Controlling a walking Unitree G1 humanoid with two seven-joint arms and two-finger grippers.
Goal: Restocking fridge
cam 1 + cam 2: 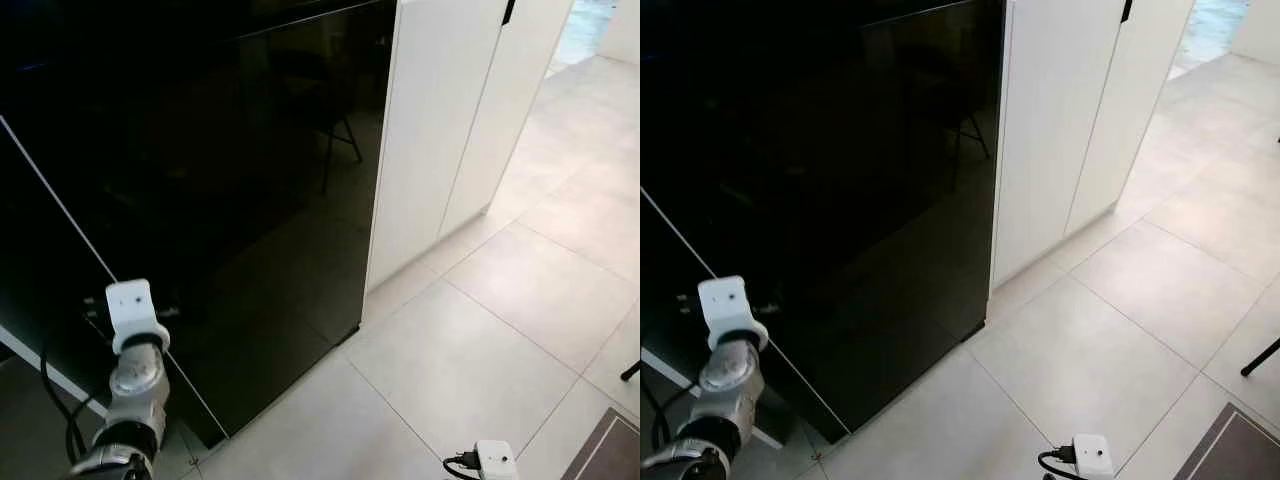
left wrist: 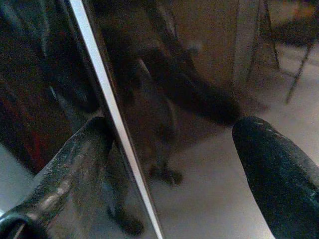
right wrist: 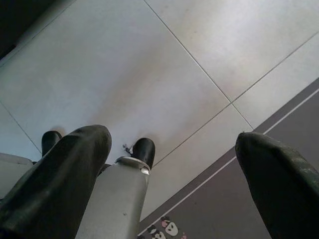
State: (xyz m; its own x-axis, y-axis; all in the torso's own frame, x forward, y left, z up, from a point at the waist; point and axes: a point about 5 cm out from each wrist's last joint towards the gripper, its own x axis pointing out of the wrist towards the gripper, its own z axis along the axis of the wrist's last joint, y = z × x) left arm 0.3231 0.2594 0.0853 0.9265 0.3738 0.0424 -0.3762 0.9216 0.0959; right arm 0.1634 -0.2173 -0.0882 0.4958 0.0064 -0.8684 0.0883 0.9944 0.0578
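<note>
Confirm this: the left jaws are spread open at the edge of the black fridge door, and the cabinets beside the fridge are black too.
One thing is wrong: the cabinets beside the black fridge door are white, as the left eye view shows. The left gripper is indeed open at the door's edge.

White cabinets (image 1: 450, 120), pale, seemingly glossy tile floor (image 1: 480, 350)

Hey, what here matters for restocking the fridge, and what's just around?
For the job:
fridge door, black and glossy
left gripper, open, fingers straddling the door's edge

Just around:
white cabinets
tiled floor
dark mat
right gripper, open, idle over the floor
</note>
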